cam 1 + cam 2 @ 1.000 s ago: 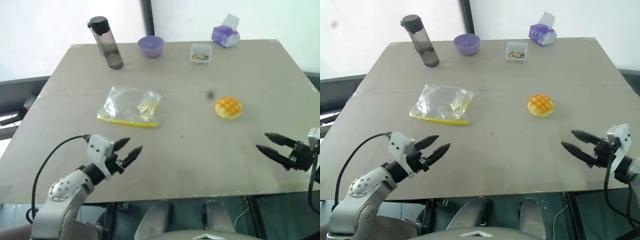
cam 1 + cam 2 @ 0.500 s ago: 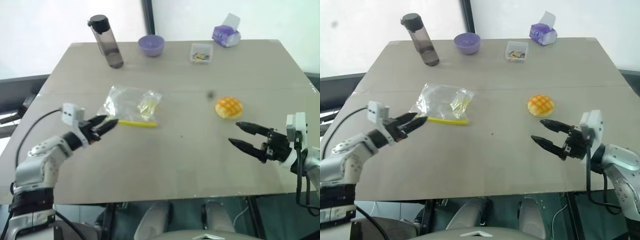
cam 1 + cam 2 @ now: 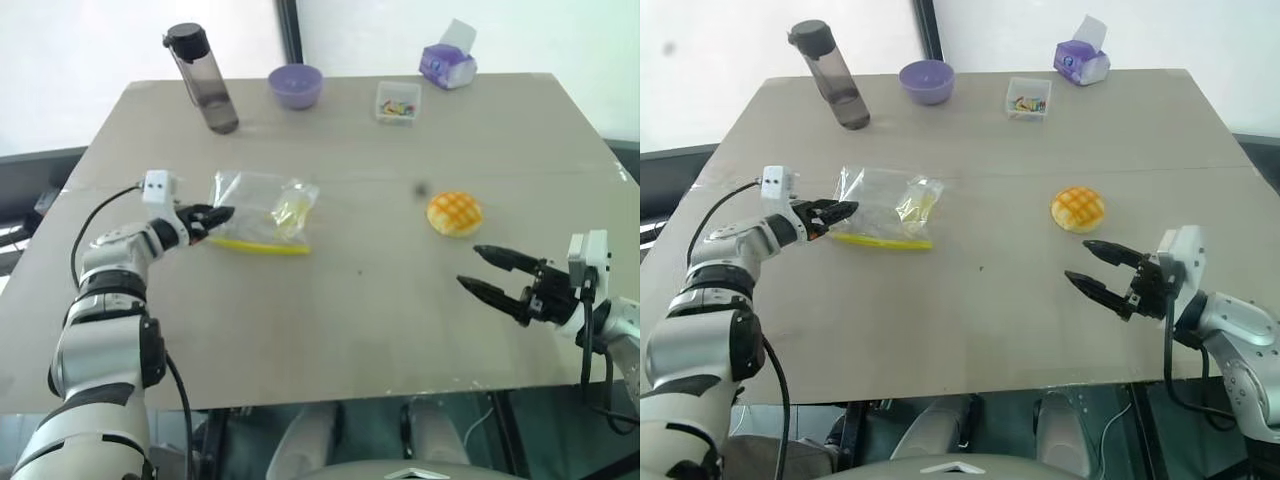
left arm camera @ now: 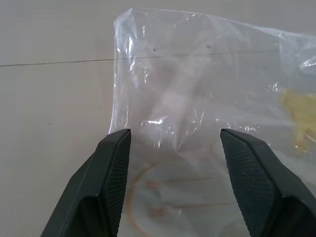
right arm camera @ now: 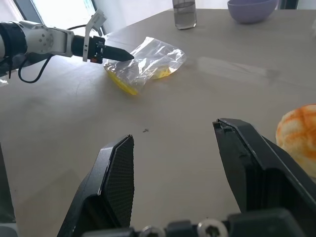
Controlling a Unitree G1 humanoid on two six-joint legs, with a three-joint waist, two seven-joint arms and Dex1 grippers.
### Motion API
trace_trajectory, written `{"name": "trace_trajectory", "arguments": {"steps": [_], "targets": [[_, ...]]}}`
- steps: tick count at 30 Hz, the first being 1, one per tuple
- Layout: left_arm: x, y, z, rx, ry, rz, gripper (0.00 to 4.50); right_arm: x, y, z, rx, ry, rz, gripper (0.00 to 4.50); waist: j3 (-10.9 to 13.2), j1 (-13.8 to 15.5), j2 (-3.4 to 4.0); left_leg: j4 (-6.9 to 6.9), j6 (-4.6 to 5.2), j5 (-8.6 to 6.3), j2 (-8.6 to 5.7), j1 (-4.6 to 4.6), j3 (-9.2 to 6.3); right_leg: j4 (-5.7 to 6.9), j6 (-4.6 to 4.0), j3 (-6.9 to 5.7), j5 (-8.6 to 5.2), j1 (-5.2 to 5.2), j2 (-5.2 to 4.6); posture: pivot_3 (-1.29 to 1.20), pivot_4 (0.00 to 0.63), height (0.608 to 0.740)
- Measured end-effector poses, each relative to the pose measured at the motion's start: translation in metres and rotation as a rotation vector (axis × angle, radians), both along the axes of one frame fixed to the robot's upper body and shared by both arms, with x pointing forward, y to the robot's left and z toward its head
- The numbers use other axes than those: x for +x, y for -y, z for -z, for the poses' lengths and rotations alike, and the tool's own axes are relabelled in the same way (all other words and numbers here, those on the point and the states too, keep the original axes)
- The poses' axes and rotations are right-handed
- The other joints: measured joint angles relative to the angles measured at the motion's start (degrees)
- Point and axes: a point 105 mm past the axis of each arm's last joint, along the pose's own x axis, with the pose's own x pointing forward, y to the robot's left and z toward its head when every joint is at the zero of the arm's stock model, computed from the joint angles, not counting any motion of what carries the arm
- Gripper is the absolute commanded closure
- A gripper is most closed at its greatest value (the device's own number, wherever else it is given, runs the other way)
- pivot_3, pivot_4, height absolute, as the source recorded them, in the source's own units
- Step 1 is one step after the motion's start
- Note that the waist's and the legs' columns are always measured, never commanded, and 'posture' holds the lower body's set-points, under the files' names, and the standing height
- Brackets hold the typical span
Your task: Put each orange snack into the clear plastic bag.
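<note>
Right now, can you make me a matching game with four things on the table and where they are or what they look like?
Things:
1. orange snack
2. clear plastic bag
3. purple bowl
4. dark water bottle

Clues:
A. lies flat with the open left gripper at its edge
B. stands upright at the far left corner
C. sits bare on the table, just beyond the open right gripper
D. sits at the far edge, between the bottle and the small clear box

Pairs: 1-C, 2-A, 3-D, 4-B
</note>
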Motion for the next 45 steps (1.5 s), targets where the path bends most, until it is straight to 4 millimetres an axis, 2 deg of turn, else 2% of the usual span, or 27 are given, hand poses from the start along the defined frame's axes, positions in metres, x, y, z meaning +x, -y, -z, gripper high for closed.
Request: {"name": "trace_trajectory", "arguments": {"steps": [6,10,13,18,25,29,32,35,37,41,45], "targets": [[0.008,0.001,0.002,0.032,-0.025,-0.066,1.48,-0.002,0.002,0.004,-0.002,0.006,0.023,1.64,0.0,-0.1,0.03,0.28,0.0,0.0,0.0,0.13,0.04,0.43,0.01,0.06,0.0,0.03,0.04,0.0,0.15,0.74],[0.002,0.011,0.007,-0.034,-0.103,0.013,1.48,-0.003,0.003,0.007,-0.001,0.005,0.033,1.64,-0.2,-0.2,0.26,0.55,0.16,-0.09,-0.03,0.17,0.1,0.66,0.03,0.1,-0.02,0.1,0.07,0.0,0.15,0.74],[-0.014,0.035,0.016,-0.134,-0.19,0.224,1.48,-0.003,0.004,0.007,-0.005,0.012,0.036,1.64,-0.5,0.0,0.78,0.65,0.17,-0.1,-0.07,0.28,0.12,0.66,0.05,0.1,-0.03,0.24,0.05,0.0,0.15,0.74],[-0.046,0.072,0.028,-0.277,-0.287,0.475,1.48,-0.002,0.006,0.009,-0.009,0.007,0.046,1.64,-0.8,0.1,1.16,0.61,0.3,-0.18,-0.04,0.69,0.06,0.62,0.05,0.1,-0.05,0.67,0.05,0.0,0.15,0.74],[-0.074,0.104,0.033,-0.409,-0.32,0.552,1.48,0.003,0.007,0.007,-0.011,0.02,0.044,1.64,-0.8,0.0,1.2,0.5,0.35,-0.21,0.01,1.01,-0.03,0.4,0.07,0.08,-0.06,1.05,0.04,0.0,0.15,0.74],[-0.084,0.114,0.024,-0.599,-0.29,0.542,1.48,0.005,0.008,0.008,-0.017,0.025,0.043,1.64,-0.7,0.1,1.01,0.48,0.33,-0.21,0.03,0.86,-0.14,0.4,0.06,0.02,-0.06,0.91,0.05,0.0,0.15,0.74],[-0.089,0.114,-0.001,-0.695,-0.227,0.564,1.48,0.005,0.007,0.009,-0.018,0.022,0.038,1.64,-0.4,0.0,0.56,0.49,0.31,-0.2,0.07,0.75,-0.22,0.38,0.04,-0.03,-0.05,0.79,0.08,0.0,0.15,0.74],[-0.101,0.111,-0.033,-0.78,-0.128,0.622,1.48,0.005,0.007,0.009,-0.019,0.023,0.036,1.64,-0.4,-0.2,0.57,0.4,0.29,-0.2,0.06,0.74,-0.14,0.23,0.04,0.03,-0.05,0.78,0.03,0.0,0.15,0.74],[-0.109,0.105,-0.045,-0.837,-0.085,0.63,1.48,0.005,0.007,0.009,-0.02,0.022,0.037,1.64,-0.4,-0.1,0.57,0.27,0.28,-0.19,0.07,0.76,-0.16,0.15,0.04,0.02,-0.05,0.77,0.04,0.0,0.15,0.74],[-0.111,0.088,-0.057,-0.886,0.001,0.564,1.48,0.005,0.007,0.01,-0.019,0.022,0.038,1.64,-0.4,0.1,0.56,0.15,0.06,-0.06,0.08,0.76,-0.18,0.03,0.02,-0.01,-0.04,0.77,0.04,0.0,0.15,0.74],[-0.09,0.067,-0.048,-0.773,0.065,0.352,1.48,0.005,0.005,0.011,-0.011,0.017,0.034,1.64,-0.4,0.3,0.54,0.09,0.04,-0.05,0.06,0.78,-0.16,-0.08,0.02,-0.01,-0.03,0.82,0.02,0.0,0.15,0.74]]}}
